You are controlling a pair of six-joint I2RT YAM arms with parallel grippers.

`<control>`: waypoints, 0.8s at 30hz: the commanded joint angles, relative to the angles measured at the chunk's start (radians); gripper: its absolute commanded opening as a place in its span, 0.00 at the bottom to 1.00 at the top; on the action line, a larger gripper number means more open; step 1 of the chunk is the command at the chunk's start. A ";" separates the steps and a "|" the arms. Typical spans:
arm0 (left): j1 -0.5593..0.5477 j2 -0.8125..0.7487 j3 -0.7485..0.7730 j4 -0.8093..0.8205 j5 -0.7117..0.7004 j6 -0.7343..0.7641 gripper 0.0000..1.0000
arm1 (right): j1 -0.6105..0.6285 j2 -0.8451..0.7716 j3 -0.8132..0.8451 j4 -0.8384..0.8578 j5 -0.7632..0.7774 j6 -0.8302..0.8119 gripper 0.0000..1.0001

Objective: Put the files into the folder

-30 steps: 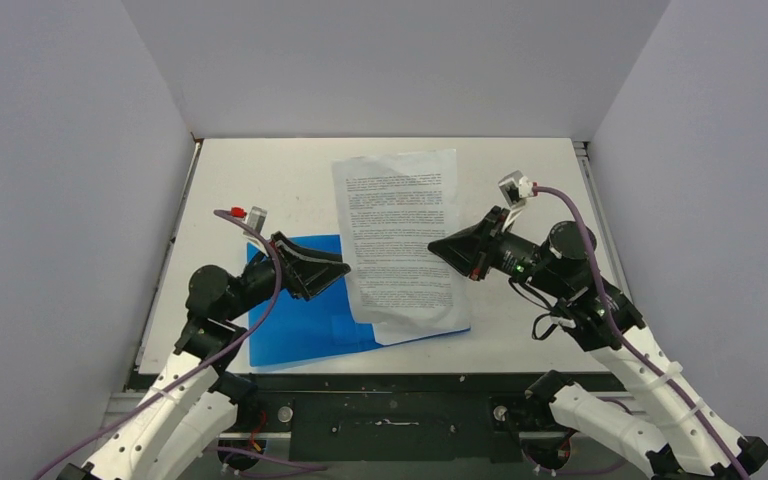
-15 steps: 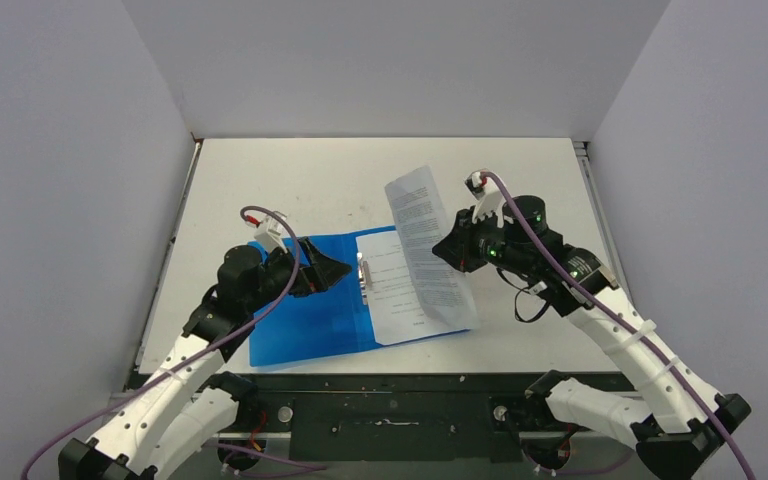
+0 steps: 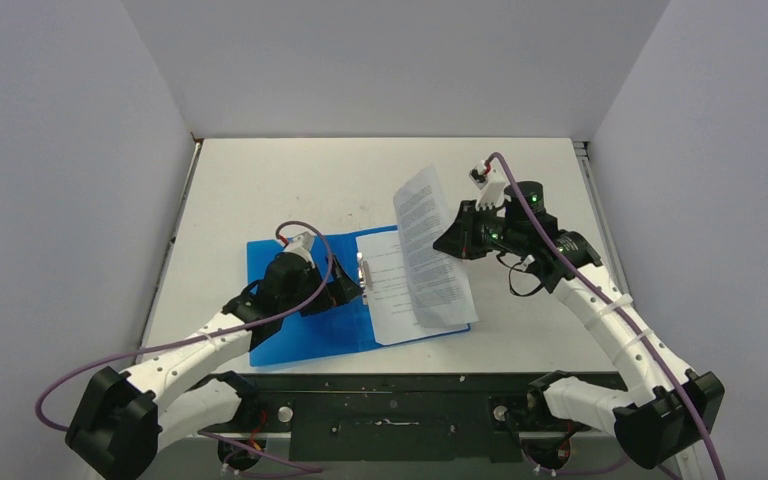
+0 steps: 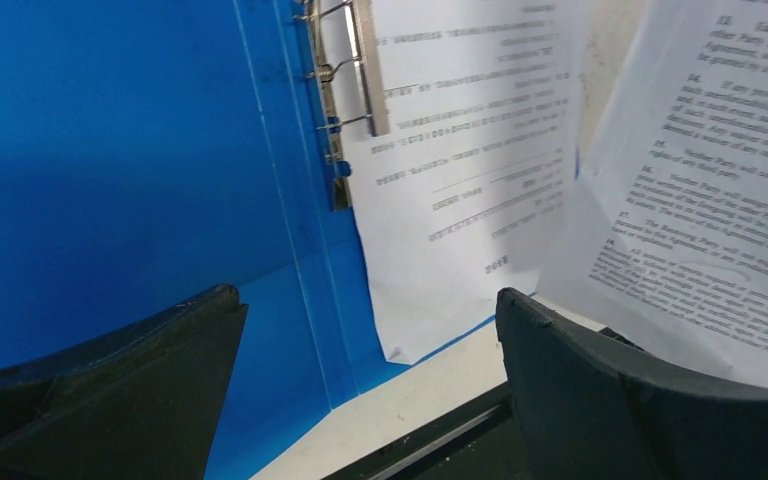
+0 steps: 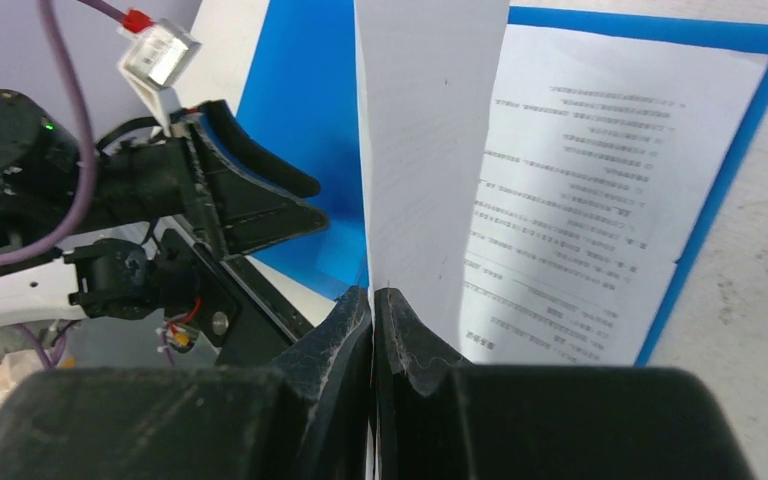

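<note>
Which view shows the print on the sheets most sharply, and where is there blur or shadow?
Left wrist: print on the lifted sheet is sharpest; the flat sheet in the folder is smeared and shadowed beside it. Right wrist: the flat sheet's lines are clear, the lifted sheet shaded grey. Top: print too small to read, light even.

- White table top [image 3: 260, 180], matte, a few faint scuffs in the right wrist view.
- Plain pale grey back wall [image 3: 390, 60], left wall [image 3: 60, 150] and right wall [image 3: 710, 150] box the table in on three sides.
- Metal strip [image 3: 589, 180] runs along the table's right edge.
- Black frame rail [image 3: 390, 412] runs across the near edge.
- Light even and soft; shadows weak.
</note>
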 commanded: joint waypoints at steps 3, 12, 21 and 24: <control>-0.022 0.060 -0.031 0.137 -0.116 -0.052 0.97 | -0.020 0.047 -0.052 0.168 -0.101 0.094 0.05; -0.021 0.106 -0.085 0.172 -0.172 -0.071 0.97 | -0.035 0.126 -0.104 0.297 -0.155 0.168 0.05; -0.021 0.133 -0.111 0.205 -0.170 -0.067 0.97 | -0.088 0.209 -0.181 0.367 -0.201 0.159 0.05; -0.021 0.148 -0.104 0.204 -0.166 -0.060 0.97 | -0.113 0.228 -0.211 0.390 -0.205 0.154 0.05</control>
